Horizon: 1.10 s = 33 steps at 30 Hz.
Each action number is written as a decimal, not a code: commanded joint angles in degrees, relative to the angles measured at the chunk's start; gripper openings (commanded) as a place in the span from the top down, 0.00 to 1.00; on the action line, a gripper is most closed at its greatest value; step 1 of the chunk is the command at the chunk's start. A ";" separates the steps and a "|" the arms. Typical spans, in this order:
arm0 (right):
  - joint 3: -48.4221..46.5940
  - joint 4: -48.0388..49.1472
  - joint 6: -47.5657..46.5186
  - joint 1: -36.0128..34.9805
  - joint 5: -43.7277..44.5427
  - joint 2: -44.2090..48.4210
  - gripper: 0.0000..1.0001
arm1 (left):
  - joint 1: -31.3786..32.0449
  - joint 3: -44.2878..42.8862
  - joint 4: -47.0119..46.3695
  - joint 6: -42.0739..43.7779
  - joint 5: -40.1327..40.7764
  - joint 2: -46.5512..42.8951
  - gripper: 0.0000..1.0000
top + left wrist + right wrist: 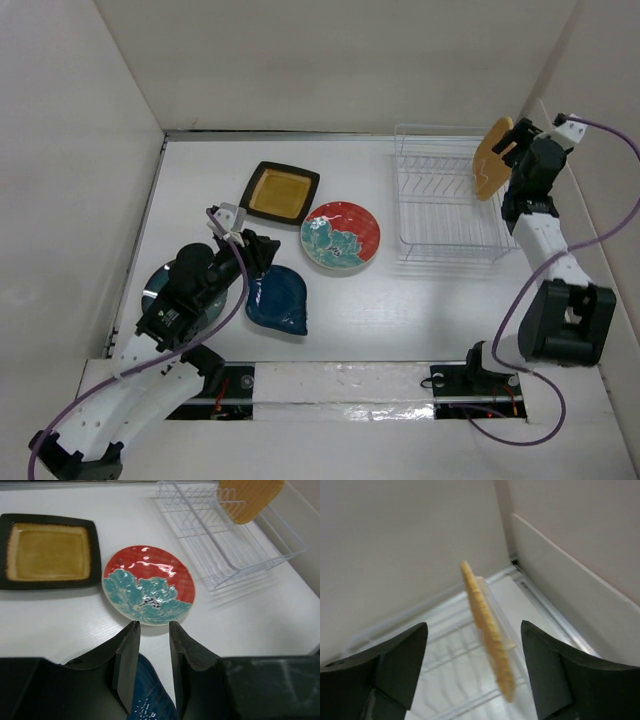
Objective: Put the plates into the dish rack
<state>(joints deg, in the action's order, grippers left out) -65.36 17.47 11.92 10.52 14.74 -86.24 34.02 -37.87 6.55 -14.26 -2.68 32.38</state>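
Observation:
The orange plate (491, 158) (487, 630) (250, 497) stands on edge at the right end of the clear dish rack (440, 215) (235, 555). My right gripper (515, 140) (475, 625) is open, with a finger well clear on each side of that plate. The dark blue leaf plate (277, 300) (147, 700) lies flat at front left. My left gripper (262, 252) (152, 624) hovers over its far tip, jaws a narrow gap apart with bare table showing between the tips. The red flowered plate (341, 235) (149, 584) and the yellow square plate (279, 193) (47, 551) lie on the table. The teal-grey plate (155, 290) is mostly under my left arm.
White walls close in on three sides; the right wall (600, 200) runs just behind the right arm and the rack. The rack's left slots (425, 170) hold nothing.

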 commanded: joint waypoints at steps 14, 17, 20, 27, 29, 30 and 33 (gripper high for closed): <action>31.42 21.99 26.75 -30.82 -12.36 26.19 1.00 | -27.15 -4.76 -9.26 -12.71 -12.79 23.49 0.58; 34.33 21.55 28.68 -33.54 -17.11 29.62 0.88 | -28.66 -5.72 -11.20 -19.63 -8.59 27.28 0.52; 35.57 16.47 26.76 -36.44 -19.31 35.25 0.71 | -28.66 -7.31 -13.66 -24.91 -5.59 32.38 0.44; 37.06 8.28 21.56 -38.64 -17.29 46.33 0.64 | -23.83 -15.29 -9.72 -36.79 4.60 50.55 0.43; 37.15 7.93 21.74 -39.17 -17.82 47.65 0.64 | -23.21 -16.28 -10.23 -39.95 6.01 53.21 0.43; 37.06 7.75 21.65 -39.70 -17.82 47.83 0.64 | -23.21 -15.84 -11.28 -41.53 6.10 54.96 0.42; 36.54 6.79 21.13 -39.70 -17.38 47.74 0.64 | -23.21 -15.39 -13.75 -45.76 6.98 58.31 0.39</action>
<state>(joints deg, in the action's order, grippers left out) -29.04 25.87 34.61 -28.53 -2.39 -38.50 11.09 -52.42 -4.86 -53.30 0.80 89.38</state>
